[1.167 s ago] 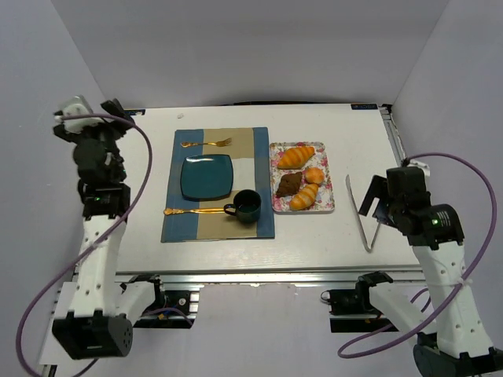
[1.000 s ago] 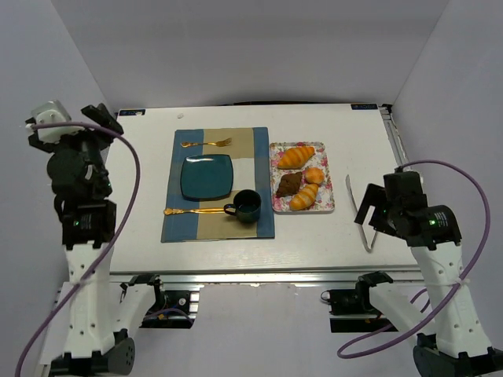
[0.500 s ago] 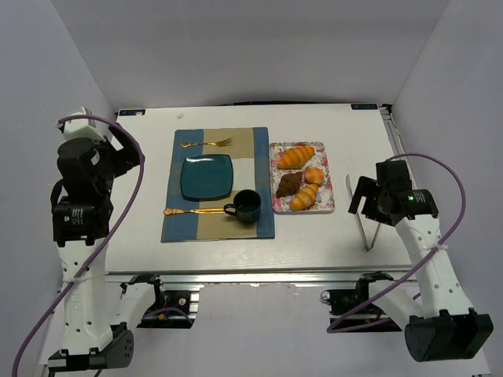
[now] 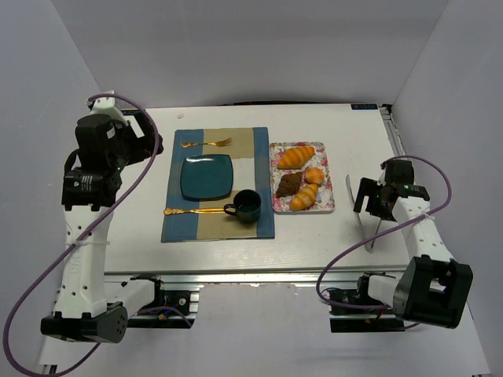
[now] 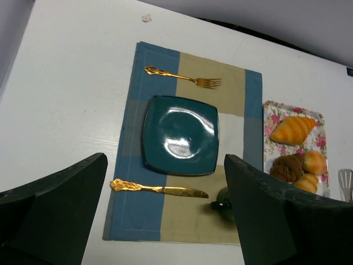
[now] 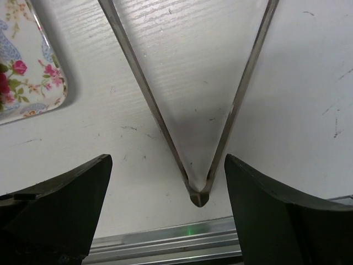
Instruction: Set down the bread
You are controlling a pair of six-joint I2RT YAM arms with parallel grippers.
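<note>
Top external: bread on floral tray, right side, betw. two croissants. Right gripper: fingers spread wide, empty, over hinge end of tongs, which lie on table right of tray. Left gripper: spread, empty, above table's left side, nr placemat.

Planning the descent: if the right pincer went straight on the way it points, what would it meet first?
Probably the metal tongs, whose joined end lies between the right pincer's open fingers; depth is unclear.

Top overhead; wrists look down, sharing tray (right close, likely corner).
</note>
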